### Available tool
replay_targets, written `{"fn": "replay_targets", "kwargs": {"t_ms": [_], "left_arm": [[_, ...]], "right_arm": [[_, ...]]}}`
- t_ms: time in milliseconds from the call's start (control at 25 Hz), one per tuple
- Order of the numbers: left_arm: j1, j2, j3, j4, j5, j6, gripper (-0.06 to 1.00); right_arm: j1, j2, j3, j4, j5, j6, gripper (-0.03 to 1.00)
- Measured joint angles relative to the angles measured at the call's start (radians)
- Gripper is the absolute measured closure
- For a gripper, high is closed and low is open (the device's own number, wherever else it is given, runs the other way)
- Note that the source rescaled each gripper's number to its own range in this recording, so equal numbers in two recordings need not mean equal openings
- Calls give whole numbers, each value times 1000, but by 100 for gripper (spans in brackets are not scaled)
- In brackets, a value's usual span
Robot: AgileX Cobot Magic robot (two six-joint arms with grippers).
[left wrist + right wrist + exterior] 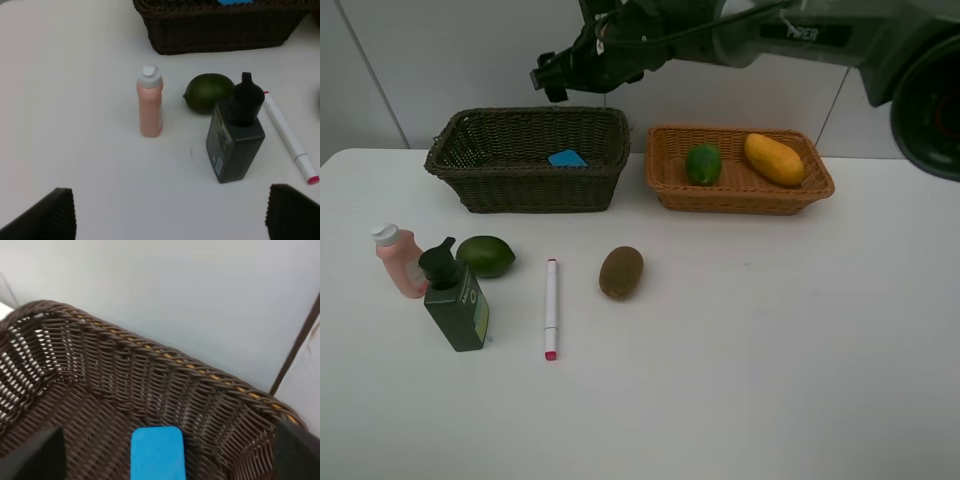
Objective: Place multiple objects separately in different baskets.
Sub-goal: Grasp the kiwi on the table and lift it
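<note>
The blue eraser [567,158] [157,452] lies on the floor of the dark basket [525,185] [125,375]. My right gripper [552,82] [165,460] hangs open above it, reaching across from the right, with nothing between its fingers. The light basket [740,198] holds a green fruit [703,163] and the yellow mango [773,158]. On the table stand the pink bottle [400,260] [150,107] and the dark green pump bottle [455,297] [235,137]. Another green fruit [485,256] [208,92], the white marker [551,307] [290,137] and the kiwi [621,272] lie nearby. My left gripper [170,220] is open above the table in front of the bottles.
The white table [770,350] runs wide to the right and front. A grey wall [420,60] stands right behind both baskets. The left arm does not show in the exterior view.
</note>
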Motion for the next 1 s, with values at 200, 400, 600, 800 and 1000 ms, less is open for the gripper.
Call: {"fn": "replay_targets", "kwargs": {"t_ms": [200,400,600,800,1000], "left_arm": [[0,0,0,0,0,0,-5],[0,0,0,0,0,0,-5],[0,0,0,0,0,0,-5],[0,0,0,0,0,0,-5],[0,0,0,0,0,0,-5]], "right_arm": [[1,-105,150,25,9,45,-3],[1,-256,363,-44,12,237,-3],[29,-365,521,-195,121,471,-3],[104,-392,541,-233,330,666,-3],[133,-392,541,-105,418,748,-3]]}}
